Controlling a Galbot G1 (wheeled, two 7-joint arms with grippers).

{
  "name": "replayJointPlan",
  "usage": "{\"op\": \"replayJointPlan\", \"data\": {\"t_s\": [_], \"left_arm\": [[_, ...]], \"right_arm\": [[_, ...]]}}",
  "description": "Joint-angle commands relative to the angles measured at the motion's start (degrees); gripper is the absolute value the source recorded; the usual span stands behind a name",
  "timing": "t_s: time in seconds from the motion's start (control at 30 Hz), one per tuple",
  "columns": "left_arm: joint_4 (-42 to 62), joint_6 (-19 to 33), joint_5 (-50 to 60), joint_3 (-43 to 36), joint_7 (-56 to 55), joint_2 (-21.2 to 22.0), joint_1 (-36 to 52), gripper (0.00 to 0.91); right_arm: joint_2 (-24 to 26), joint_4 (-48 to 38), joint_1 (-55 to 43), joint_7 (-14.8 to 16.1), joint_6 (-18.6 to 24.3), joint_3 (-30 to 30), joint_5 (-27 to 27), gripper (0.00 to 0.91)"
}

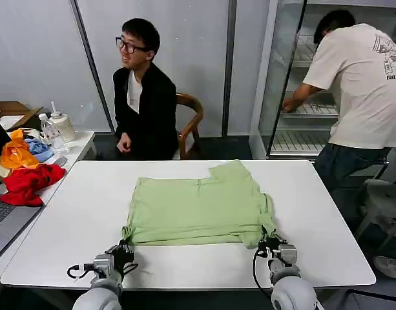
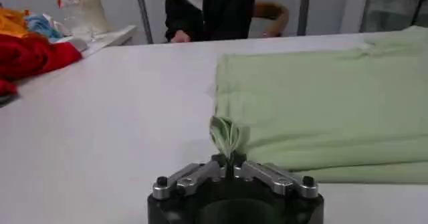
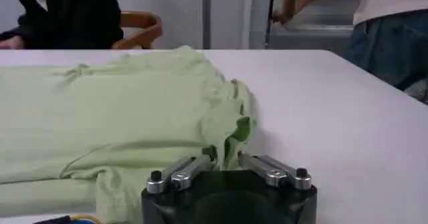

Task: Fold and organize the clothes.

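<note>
The clothes are one light green shirt [image 1: 198, 206], lying flat and folded in the middle of the white table [image 1: 75, 219]. My left gripper [image 1: 125, 247] sits low at the shirt's near left corner. In the left wrist view that gripper [image 2: 229, 157] is shut on a small bunched tuft of the shirt [image 2: 321, 105]. My right gripper [image 1: 269, 244] is at the near right corner. Its fingers [image 3: 226, 153] hold a thin edge of the shirt [image 3: 120, 112], shut tight on it.
A heap of red, orange and blue garments [image 1: 26, 181] lies on a side table at the left, beside a water bottle [image 1: 52, 132] and a laptop [image 1: 4, 219]. Bare tabletop runs along both sides of the shirt and along the near edge.
</note>
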State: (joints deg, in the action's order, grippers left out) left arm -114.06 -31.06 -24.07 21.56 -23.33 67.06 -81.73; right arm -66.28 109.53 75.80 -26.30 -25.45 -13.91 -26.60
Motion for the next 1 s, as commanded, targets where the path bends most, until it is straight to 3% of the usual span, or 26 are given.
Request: {"op": "replayJointPlan", "data": {"t_s": [0.03, 0.4, 1.0], "left_arm": [[-6.17, -0.62, 0.01, 0.67, -1.43, -1.2, -8.49, 0.02], [-9.52, -0.59, -2.44, 0.51, -6.57, -1.49, -13.62, 0.02], [-13.98, -1.16, -2.03, 2.03, -9.03, -2.16, -21.61, 0.02]], "right_arm": [[-0.22, 2.92, 8.52, -0.91, -0.61, 0.33, 1.1, 0.0], [0.04, 3.91, 14.86, -2.37, 0.81, 2.2, 3.19, 0.0], [-0.21, 5.08, 16.67, -5.19, 1.26, 4.78, 4.7, 0.0]]}}
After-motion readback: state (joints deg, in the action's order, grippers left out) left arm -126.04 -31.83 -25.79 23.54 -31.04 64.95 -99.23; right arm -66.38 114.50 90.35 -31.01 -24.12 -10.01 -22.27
